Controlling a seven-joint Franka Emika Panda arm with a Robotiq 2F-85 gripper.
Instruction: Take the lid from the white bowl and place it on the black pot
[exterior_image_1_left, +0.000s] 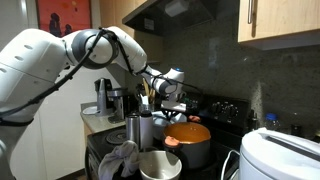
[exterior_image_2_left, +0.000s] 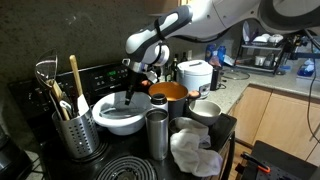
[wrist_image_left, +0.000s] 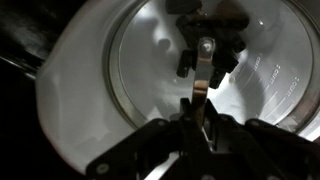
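Note:
The white bowl (exterior_image_2_left: 105, 125) stands on the stove, and it fills the wrist view (wrist_image_left: 70, 90). My gripper (exterior_image_2_left: 129, 98) points down into it. In the wrist view my fingers (wrist_image_left: 200, 125) are closed on the thin metal handle of a clear lid (wrist_image_left: 205, 40) in the bowl. The squat pot (exterior_image_1_left: 192, 153) beside the bowl is open and orange-brown inside; it also shows in an exterior view (exterior_image_2_left: 168, 91). My gripper (exterior_image_1_left: 168, 103) is up and to the left of that pot, apart from it.
A steel cup, a white bottle with a dark top and a cream-white bowl (exterior_image_2_left: 205, 110) stand in front of the white bowl, with a crumpled cloth (exterior_image_2_left: 195, 152). A utensil holder (exterior_image_2_left: 75, 130) is beside it. A white rice cooker (exterior_image_2_left: 193, 75) stands behind. A big white appliance (exterior_image_1_left: 280, 155) is near the pot.

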